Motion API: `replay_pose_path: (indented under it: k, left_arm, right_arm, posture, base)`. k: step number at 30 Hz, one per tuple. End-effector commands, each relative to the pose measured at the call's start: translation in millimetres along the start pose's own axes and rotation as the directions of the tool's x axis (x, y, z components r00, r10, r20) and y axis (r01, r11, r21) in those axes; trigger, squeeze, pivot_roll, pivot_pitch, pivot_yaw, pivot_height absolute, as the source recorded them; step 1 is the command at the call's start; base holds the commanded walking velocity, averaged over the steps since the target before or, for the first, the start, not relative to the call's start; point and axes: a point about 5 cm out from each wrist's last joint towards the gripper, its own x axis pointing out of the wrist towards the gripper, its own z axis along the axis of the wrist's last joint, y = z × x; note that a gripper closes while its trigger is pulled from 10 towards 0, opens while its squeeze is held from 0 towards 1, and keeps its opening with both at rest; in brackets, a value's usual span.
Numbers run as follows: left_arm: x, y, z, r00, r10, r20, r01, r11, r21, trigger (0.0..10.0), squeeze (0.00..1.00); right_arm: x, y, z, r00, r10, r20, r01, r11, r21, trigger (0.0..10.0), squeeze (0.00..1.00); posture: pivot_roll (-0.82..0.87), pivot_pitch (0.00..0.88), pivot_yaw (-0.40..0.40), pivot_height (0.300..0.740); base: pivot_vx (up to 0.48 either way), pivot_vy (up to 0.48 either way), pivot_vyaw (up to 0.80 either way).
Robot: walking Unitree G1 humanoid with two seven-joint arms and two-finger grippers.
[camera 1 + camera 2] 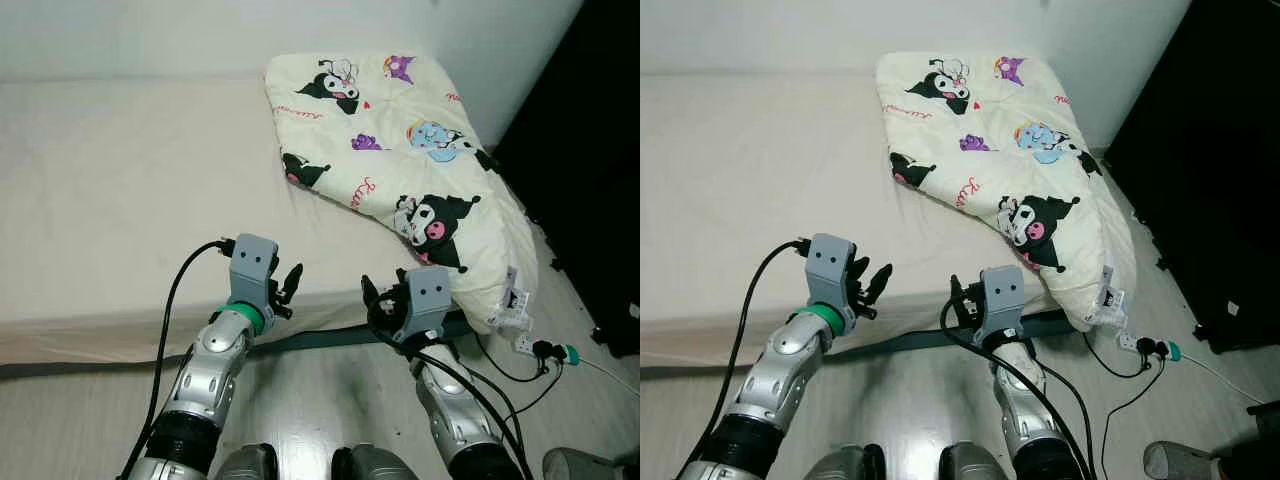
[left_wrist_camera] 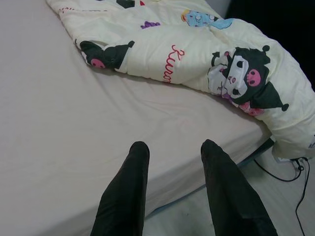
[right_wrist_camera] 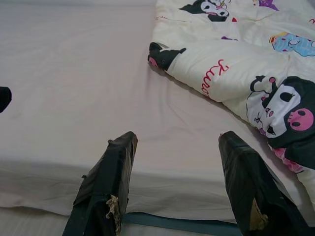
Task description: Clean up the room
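Observation:
A cream quilt (image 1: pixel 400 150) printed with cartoon characters lies rumpled on the right part of a bed with a beige sheet (image 1: pixel 130 180). One end of the quilt hangs over the bed's near right corner toward the floor. My left gripper (image 1: pixel 288 290) is raised in front of the bed's near edge, open and empty, and its fingers point at the mattress (image 2: pixel 74 123). My right gripper (image 1: pixel 378 305) is beside it, also open and empty, just left of the hanging quilt end (image 3: pixel 275 113). Both grippers are short of the quilt.
A white power strip (image 1: pixel 525 343) with black cables and a green-ended plug (image 1: pixel 570 352) lies on the pale wood floor under the quilt's hanging corner. A dark panel (image 1: pixel 590 150) stands at the right. A white wall (image 1: pixel 150 40) runs behind the bed.

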Motion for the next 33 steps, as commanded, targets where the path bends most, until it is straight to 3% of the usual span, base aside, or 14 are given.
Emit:
replay_pose_path:
  k: [1, 33]
  left_arm:
    - [-0.7, -1.0, -1.3, 1.0, -0.003, -0.01, 0.003, 1.0, 0.018, 10.0, 0.0]
    - [-0.2, 0.9, -2.2, 1.0, 0.009, -0.012, -0.009, 1.0, 0.029, 10.0, 0.0]
  right_arm:
    - [-3.7, -2.0, -4.1, 1.0, -0.011, -0.017, 0.011, 1.0, -0.003, 10.0, 0.0]
    - [-3.0, -0.9, -4.9, 1.0, -0.008, -0.024, 0.008, 1.0, -0.003, 10.0, 0.0]
  posture:
    - [-0.06, 0.036, 0.045, 0.74]
    - [-0.06, 0.037, 0.046, 0.74]
  base:
    - [0.0, 0.0, 0.0]
    - [0.0, 0.0, 0.0]
